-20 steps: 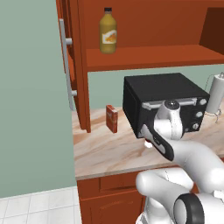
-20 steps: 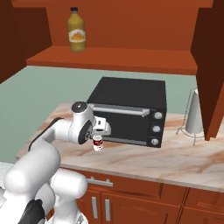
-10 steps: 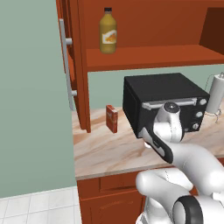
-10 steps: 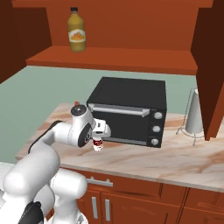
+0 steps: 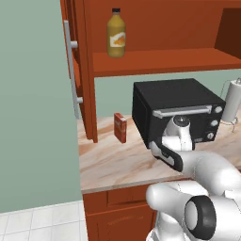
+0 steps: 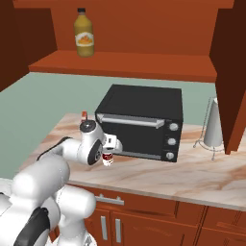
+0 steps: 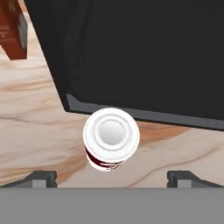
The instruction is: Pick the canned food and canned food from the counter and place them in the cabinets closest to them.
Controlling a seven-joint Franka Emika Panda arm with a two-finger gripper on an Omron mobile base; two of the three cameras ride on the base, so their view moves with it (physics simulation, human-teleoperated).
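Your gripper [image 7: 111,176] is spread fully wide and holds nothing; its two finger tips [image 7: 41,177] sit far apart at either side, looking straight down on the red-labelled can [image 7: 111,138]. That can stands upright on the beige marbled counter [image 7: 39,127], just in front of the black oven [image 7: 144,57]. From the right base camera you see the can [image 6: 107,159] just beside the hand, close to the oven's [image 6: 144,120] front left corner. A flat red box [image 5: 120,127] stands further left, and a yellow-labelled bottle [image 5: 116,34] sits on the open cabinet shelf [image 5: 160,61] above.

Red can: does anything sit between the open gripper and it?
Nothing visible. In the hand view the red can stands on the counter between the spread fingertips, below them. The oven is close behind it, not in between.
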